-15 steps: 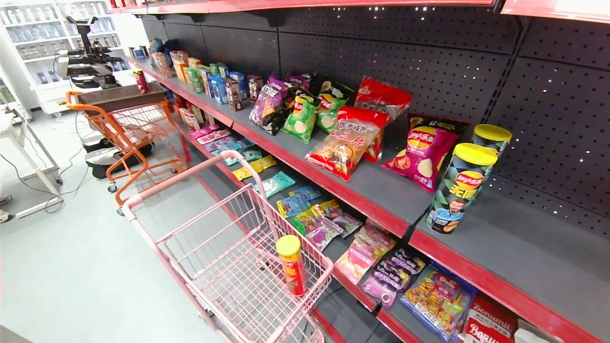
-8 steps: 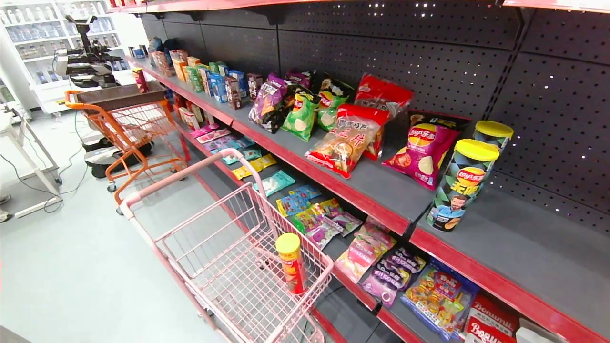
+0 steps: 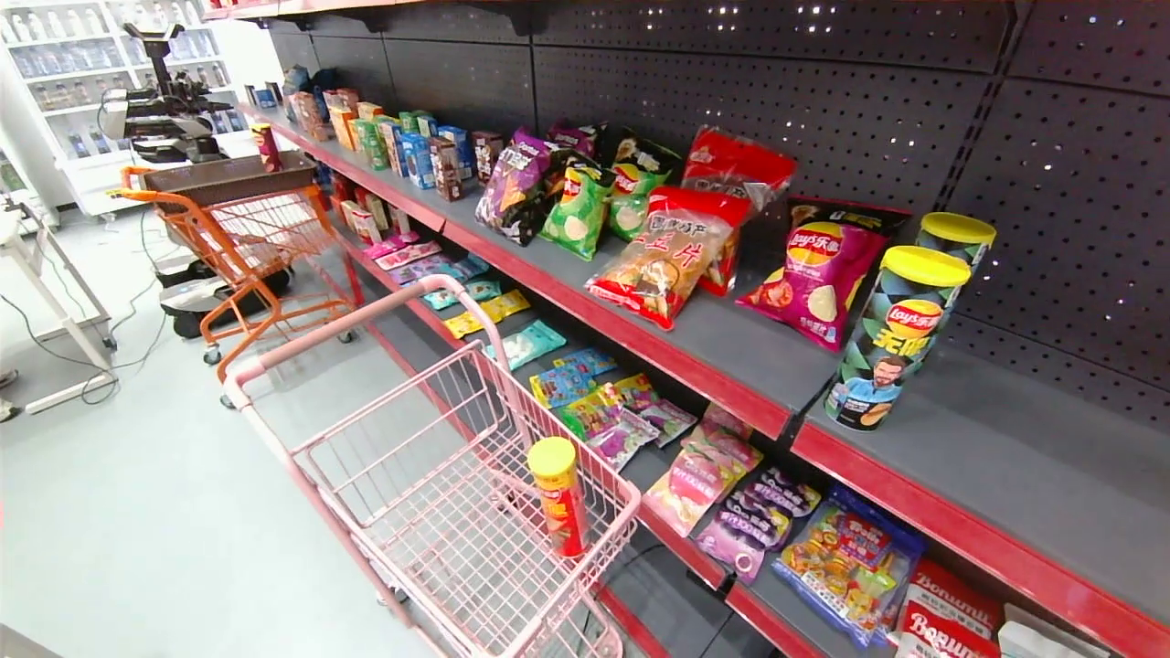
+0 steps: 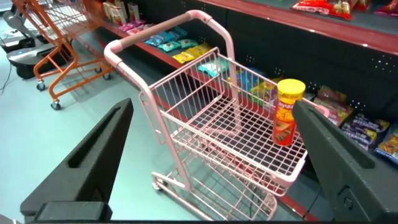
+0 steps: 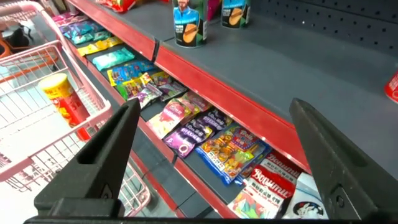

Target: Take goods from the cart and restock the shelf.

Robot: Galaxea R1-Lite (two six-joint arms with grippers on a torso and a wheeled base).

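Observation:
A red chip can with a yellow lid [image 3: 558, 498] stands upright in the near corner of the pink cart [image 3: 347, 322], beside the shelf. The left wrist view has the can [image 4: 287, 112] in the cart's basket [image 4: 155, 34], below and ahead of my open left gripper [image 4: 211, 168], which holds nothing. My right gripper [image 5: 217, 162] is open too and hangs over the shelf edge, with the can [image 5: 62, 99] off to one side. On the grey middle shelf [image 3: 1005, 457] stand two dark cans with yellow lids [image 3: 891, 338], next to several chip bags [image 3: 663, 265].
An orange cart [image 3: 247, 228] and another robot [image 3: 164, 119] stand farther down the aisle. Snack packets [image 3: 731, 512] lie on the lower shelf. A white table frame [image 3: 55, 302] is at the far left. Open floor [image 3: 137, 530] lies left of the pink cart.
The head view has shifted slightly, so everything sits a little higher in the picture. The can, the cart and the shelf goods have not moved.

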